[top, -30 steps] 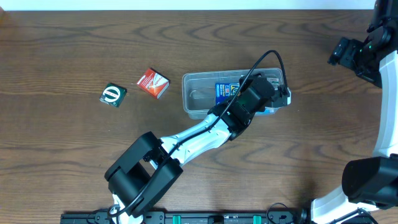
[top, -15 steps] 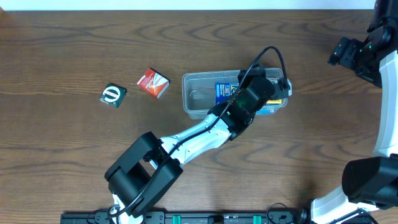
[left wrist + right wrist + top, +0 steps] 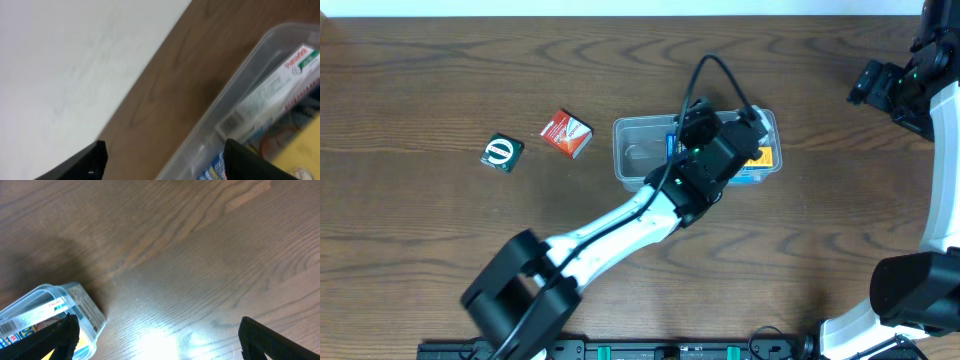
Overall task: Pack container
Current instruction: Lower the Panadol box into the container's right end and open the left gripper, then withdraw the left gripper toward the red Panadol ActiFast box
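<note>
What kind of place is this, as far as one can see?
Likely a robot lab workbench: a left arm and right arm at a wooden table, with a clear tub and a red box set out.

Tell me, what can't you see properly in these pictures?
Overhead: the left arm covers much of the container, so its boxes cannot be counted.
Left wrist: blur makes the white box unreadable.
Right wrist: the bottom-left edge cuts off the container.
</note>
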Controlling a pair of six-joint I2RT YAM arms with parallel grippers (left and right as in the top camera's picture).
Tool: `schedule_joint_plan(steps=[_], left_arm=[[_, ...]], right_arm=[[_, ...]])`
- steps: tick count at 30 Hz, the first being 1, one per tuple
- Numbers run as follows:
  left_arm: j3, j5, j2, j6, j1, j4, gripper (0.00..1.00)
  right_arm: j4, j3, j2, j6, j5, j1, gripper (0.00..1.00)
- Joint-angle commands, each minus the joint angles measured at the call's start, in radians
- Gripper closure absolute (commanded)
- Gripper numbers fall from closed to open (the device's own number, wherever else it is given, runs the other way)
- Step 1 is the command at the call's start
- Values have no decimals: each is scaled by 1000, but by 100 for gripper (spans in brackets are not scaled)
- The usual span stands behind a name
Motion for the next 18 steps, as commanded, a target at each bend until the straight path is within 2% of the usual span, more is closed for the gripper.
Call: schedule_joint_plan(steps=[1, 6, 10, 13, 14, 18], left_arm=[[14, -27, -90, -203, 2, -94, 22], [14, -27, -208, -436, 34, -309, 17], [14, -26, -284, -579, 120, -458, 12], [14, -21, -304, -612, 197, -528, 11], [14, -1, -307, -612, 233, -551, 7], [14, 150, -307, -612, 380, -627, 1]], right_arm=[[-2, 0, 5, -4, 0, -8, 1], [-1, 0, 5, -4, 0, -8, 1], [-2, 0, 5, -4, 0, -8, 1], [-1, 0, 5, -4, 0, -8, 1], [-2, 0, 5, -4, 0, -8, 1], [-2, 0, 4, -4, 0, -8, 1]])
